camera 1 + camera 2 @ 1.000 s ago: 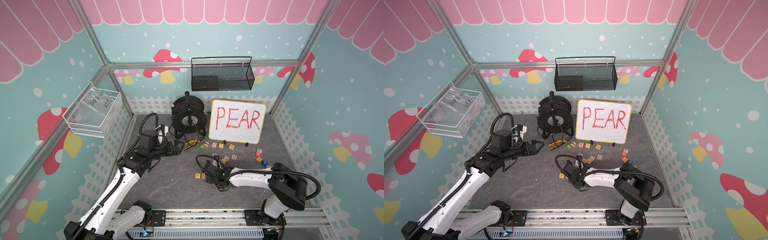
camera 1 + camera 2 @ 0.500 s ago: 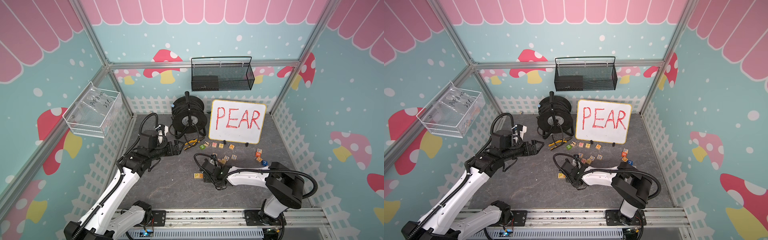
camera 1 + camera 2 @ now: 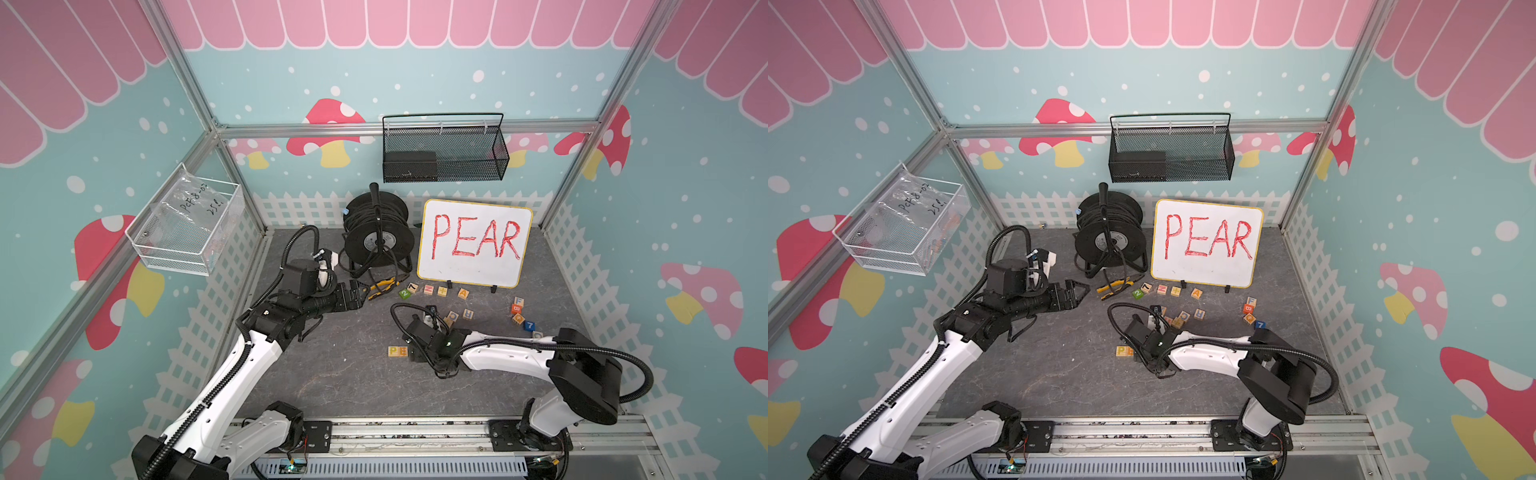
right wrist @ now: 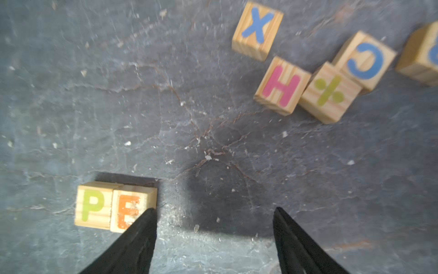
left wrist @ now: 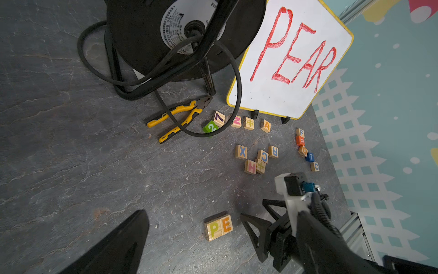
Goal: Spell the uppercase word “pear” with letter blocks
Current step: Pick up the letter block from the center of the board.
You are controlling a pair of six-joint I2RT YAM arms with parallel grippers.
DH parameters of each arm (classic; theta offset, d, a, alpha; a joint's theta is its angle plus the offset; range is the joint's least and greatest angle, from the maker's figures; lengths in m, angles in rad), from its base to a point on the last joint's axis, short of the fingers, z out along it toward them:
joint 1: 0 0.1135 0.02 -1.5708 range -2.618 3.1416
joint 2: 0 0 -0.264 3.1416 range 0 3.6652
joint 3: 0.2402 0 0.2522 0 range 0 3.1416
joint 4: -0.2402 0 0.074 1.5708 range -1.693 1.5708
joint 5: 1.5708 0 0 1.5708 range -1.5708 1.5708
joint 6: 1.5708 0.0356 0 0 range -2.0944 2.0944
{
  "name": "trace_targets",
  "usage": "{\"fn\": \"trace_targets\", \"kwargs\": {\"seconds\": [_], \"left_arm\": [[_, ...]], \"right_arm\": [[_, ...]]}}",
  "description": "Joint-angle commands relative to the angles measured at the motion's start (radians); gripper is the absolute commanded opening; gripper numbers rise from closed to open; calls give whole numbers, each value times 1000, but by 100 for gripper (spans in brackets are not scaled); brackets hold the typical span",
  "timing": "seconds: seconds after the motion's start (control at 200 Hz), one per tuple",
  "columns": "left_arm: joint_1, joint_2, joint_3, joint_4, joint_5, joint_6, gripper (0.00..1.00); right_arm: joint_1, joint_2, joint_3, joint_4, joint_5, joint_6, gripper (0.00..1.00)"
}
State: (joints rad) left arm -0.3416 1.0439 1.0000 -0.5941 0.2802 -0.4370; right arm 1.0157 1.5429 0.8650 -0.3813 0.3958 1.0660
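Observation:
The yellow-green P block (image 4: 93, 205) and the orange E block (image 4: 129, 208) sit side by side on the dark mat, seen in both top views (image 3: 397, 351) (image 3: 1125, 351). The orange A block (image 3: 463, 294) stands below the whiteboard. The blue R block (image 3: 468, 314) lies a little nearer, also in the left wrist view (image 5: 273, 151). My right gripper (image 4: 214, 211) is open and empty just right of the E; one fingertip (image 4: 149, 213) is at its corner. It shows low on the mat (image 3: 415, 353). My left gripper (image 3: 362, 296) hovers open near the pliers, holding nothing.
A black cable reel (image 3: 378, 239), yellow pliers (image 3: 382, 286) and the PEAR whiteboard (image 3: 473, 243) line the back. Stray blocks X, H, C (image 4: 257, 29) cluster near the R, several more lie at the right (image 3: 521, 316) and below the whiteboard (image 3: 428, 289). Wire baskets hang on the walls.
My right gripper has slid a little to the left, closer to the P and E pair, and its jaws have spread slightly. The left arm has moved slightly to the right.

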Motion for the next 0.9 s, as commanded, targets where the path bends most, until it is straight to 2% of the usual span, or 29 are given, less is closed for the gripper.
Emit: {"fn": "trace_targets", "kwargs": {"seconds": [0.0,0.185,0.28,0.315,0.415,0.726,0.896], "left_arm": [[-1,5,8,4,-10,28,99],[-24,20,-4,33,-5,52,99],[-63,42,2,36,-32,82,99],[-110,51,6,36,-48,93,99],[-165,81,17,43,-68,102,99],[-350,171,4,200,-170,49,99],[-412,252,-13,352,-151,13,99]], "right_arm": [[-41,-68,19,-48,81,-12,79],[-163,-147,-6,-46,78,-49,79],[-234,-179,-22,-28,72,-79,78],[-259,-187,-27,-19,67,-93,78],[-325,-197,-33,3,57,-133,77],[-511,-127,-14,113,11,-226,73],[-569,-48,34,125,-21,-238,71]]}}
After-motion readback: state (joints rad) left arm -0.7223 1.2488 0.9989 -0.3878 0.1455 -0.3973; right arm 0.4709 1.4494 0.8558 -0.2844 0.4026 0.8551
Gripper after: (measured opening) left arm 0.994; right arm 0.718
